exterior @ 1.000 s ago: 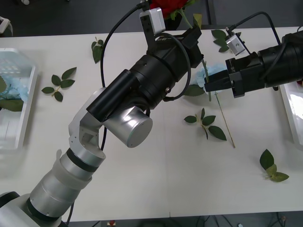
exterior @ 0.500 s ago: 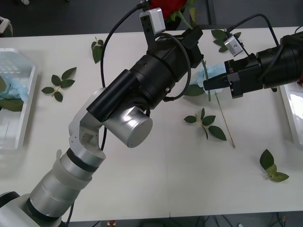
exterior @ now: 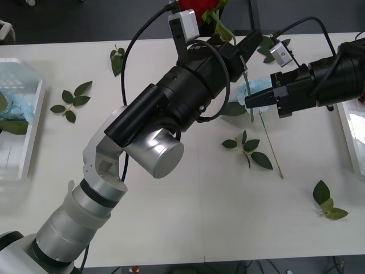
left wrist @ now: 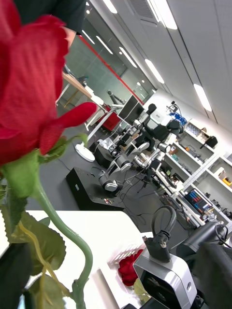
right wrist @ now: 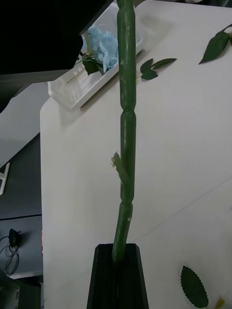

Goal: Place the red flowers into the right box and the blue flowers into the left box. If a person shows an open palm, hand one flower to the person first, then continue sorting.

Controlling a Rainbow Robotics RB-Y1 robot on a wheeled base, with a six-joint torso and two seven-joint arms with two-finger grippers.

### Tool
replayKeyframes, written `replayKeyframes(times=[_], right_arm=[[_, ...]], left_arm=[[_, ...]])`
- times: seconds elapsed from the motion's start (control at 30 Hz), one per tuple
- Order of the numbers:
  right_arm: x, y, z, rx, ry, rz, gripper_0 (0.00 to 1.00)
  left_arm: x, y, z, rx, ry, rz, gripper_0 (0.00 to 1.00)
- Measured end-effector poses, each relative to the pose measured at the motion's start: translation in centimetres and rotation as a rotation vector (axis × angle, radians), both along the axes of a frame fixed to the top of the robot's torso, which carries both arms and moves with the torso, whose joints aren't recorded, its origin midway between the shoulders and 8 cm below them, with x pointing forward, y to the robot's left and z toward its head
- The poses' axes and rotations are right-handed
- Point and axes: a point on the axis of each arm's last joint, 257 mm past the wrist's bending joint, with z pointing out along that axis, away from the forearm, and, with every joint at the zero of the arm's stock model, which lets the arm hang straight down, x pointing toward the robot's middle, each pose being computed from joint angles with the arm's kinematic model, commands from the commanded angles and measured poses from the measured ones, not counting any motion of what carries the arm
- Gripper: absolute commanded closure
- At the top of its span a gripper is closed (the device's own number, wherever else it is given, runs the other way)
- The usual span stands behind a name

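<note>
A red flower (exterior: 204, 5) stands upright above the table's far edge, its green stem (exterior: 246, 85) running down to my right gripper (exterior: 249, 103), which is shut on the lower stem. In the right wrist view the black fingers (right wrist: 104, 275) clamp that stem (right wrist: 127, 145). My left gripper (exterior: 239, 44) is higher on the same stem, its jaws spread open on either side. The rose head (left wrist: 29, 91) looms close in the left wrist view. A blue flower (exterior: 255, 87) lies on the table behind the right gripper. The left box (exterior: 29, 142) holds blue flowers (exterior: 12, 108); the right box (exterior: 349, 137) holds a red rose (left wrist: 128, 270).
Loose green leaf sprigs lie on the white table: at the left (exterior: 71, 103), at the back (exterior: 117, 57), in the middle (exterior: 248, 148) and at the right front (exterior: 328, 204). The blue flower's thin stem (exterior: 272, 151) stretches toward the front.
My left gripper's fingers have spread apart off the rose stem. My right gripper has closed on the stem.
</note>
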Motion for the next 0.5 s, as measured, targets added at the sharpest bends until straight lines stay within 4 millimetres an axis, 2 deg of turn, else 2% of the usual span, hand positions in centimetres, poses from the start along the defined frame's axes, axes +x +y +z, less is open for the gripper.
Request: replayKeyframes(times=[0.17, 0.3, 0.43, 0.5], right_arm=[[0.4, -0.2, 0.1, 0.01, 0.066, -0.05, 1.0], [1.7, -1.6, 0.2, 0.012, 0.14, -0.152, 1.0], [3.5, -5.9, -0.5, -0.013, 0.199, -0.283, 1.0], [4.6, -9.4, -1.7, -0.055, 0.217, -0.368, 1.0]], left_arm=[[0.0, 0.0, 0.0, 0.0, 0.0, 0.0, 0.0], [0.0, 0.0, 0.0, 0.0, 0.0, 0.0, 0.0], [0.0, 0.0, 0.0, 0.0, 0.0, 0.0, 0.0], [0.0, 0.0, 0.0, 0.0, 0.0, 0.0, 0.0]])
